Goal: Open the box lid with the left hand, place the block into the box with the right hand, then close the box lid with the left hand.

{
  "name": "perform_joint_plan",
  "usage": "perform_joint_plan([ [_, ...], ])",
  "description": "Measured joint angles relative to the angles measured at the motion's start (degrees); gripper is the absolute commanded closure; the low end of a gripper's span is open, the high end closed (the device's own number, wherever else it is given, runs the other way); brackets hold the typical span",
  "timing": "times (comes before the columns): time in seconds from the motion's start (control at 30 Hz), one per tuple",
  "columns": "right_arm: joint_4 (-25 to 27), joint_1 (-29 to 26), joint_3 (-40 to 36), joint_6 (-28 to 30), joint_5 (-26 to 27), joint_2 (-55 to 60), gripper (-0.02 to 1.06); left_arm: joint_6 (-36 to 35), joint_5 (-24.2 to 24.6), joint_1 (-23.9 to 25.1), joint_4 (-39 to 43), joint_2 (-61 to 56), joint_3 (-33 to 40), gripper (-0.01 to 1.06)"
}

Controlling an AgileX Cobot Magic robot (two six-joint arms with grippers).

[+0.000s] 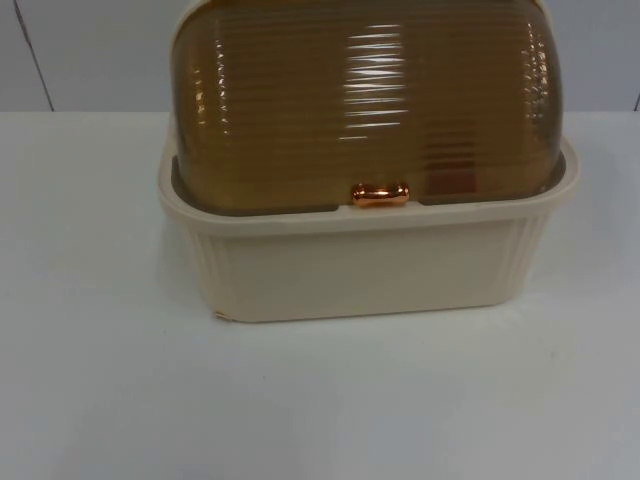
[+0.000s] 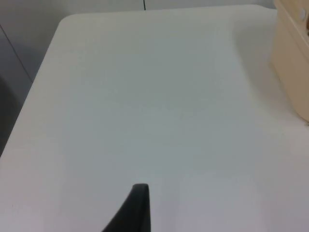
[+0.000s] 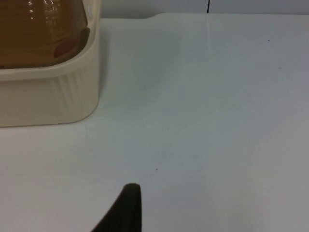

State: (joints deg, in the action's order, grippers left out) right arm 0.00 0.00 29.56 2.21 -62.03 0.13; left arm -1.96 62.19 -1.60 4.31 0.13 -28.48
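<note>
Beside both grippers, closed box (image 1: 365, 255), untouched.

The box (image 1: 360, 270) looks like cream plastic with a soft, low sheen, its walls moulded in fine upright ribs. Its lid (image 1: 360, 100) is translucent amber-brown plastic, glossy, with horizontal ridges that catch bright streaks of light. The small handle (image 1: 380, 194) on the lid's front edge has a polished, copper-coloured metallic finish. The surface (image 1: 320, 400) is white, smooth and nearly matt. A black fingertip (image 3: 126, 208) seen from the right wrist looks matt and smooth.
</note>
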Motion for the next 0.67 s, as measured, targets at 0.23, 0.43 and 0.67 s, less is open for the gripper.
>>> perform_joint_plan([
  [0.23, 0.00, 0.00, 0.00, 0.00, 0.00, 0.00, 0.00, 0.00, 0.00, 0.00, 0.00, 0.00, 0.00, 0.00],
  [0.43, 0.40, 0.00, 0.00, 0.00, 0.00, 0.00, 0.00, 0.00, 0.00, 0.00, 0.00, 0.00, 0.00, 0.00],
  [0.67, 0.40, 0.00, 0.00, 0.00, 0.00, 0.00, 0.00, 0.71, 0.00, 0.00, -0.57, 0.00, 0.00, 0.00],
])
